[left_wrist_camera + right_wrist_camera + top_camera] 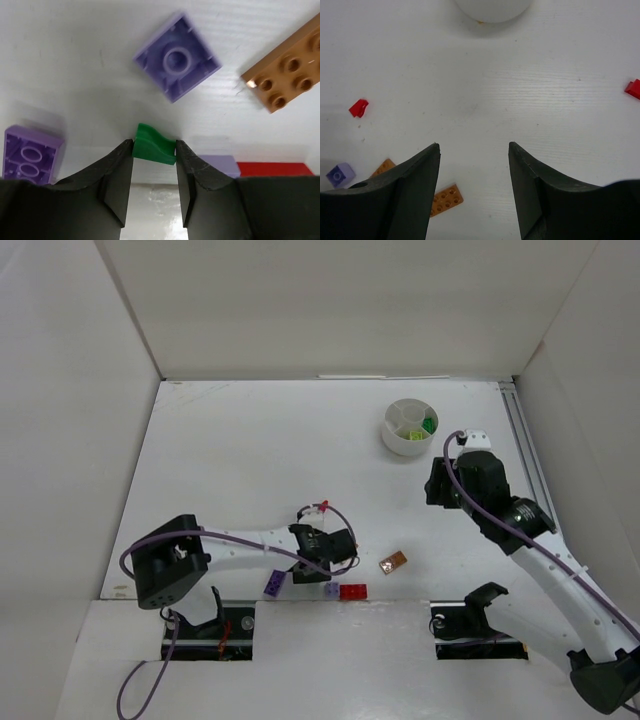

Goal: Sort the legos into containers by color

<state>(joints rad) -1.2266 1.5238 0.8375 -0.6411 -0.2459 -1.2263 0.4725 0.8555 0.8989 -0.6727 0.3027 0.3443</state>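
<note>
White walls box in a white counter. Seen from above, the round white dish stands in the upper right of the frame, with green pieces in one of its wedge sections.

Low in the middle of that frame, the left tool is clenched on a small green lego, pinched between its two black fingertips. Around it in the left wrist view lie several more:
- a lilac lego, underside up, at upper centre
- an orange-brown plate at upper right
- a purple lego at the left edge
- a red lego at lower right, with a small lilac piece touching its left end

The right tool hangs released, with nothing between its fingers. The dish sits at the top edge of its own view. A small red piece lies at the left of that frame.
</note>
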